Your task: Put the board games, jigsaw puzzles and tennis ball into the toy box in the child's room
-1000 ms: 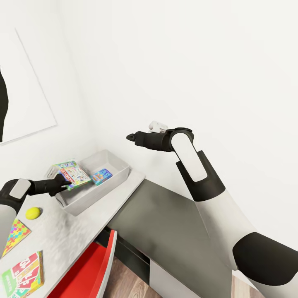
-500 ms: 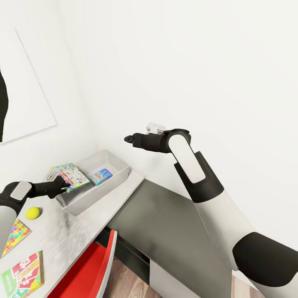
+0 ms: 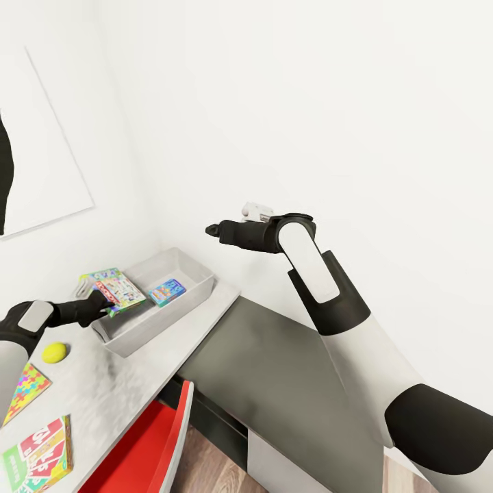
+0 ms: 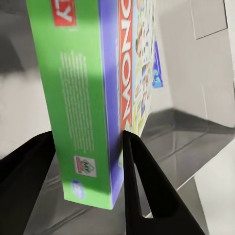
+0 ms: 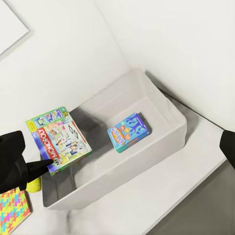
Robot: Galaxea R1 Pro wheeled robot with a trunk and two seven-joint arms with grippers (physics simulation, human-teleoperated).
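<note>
The left hand (image 3: 96,306) is holding the green game (image 3: 115,288) by one edge, pinched tight between its two fingers (image 4: 142,181), and the game hangs over the near end of the toy box (image 3: 198,291). It has not been let go yet. The blue game (image 3: 168,291) already lies flat inside the box. The right hand (image 3: 213,230) is up in the air by the wall, well away from the box, and I cannot tell if it is open or closed. On the bench (image 3: 130,383) the ball (image 3: 54,352), a puzzle (image 3: 26,389) and the red and green game (image 3: 40,455) wait their turn. I think the danger is the rim: if the hand lets go while part of the game sits over the edge, it could tip out onto the bench or bump the ball and make it roll away.
</note>
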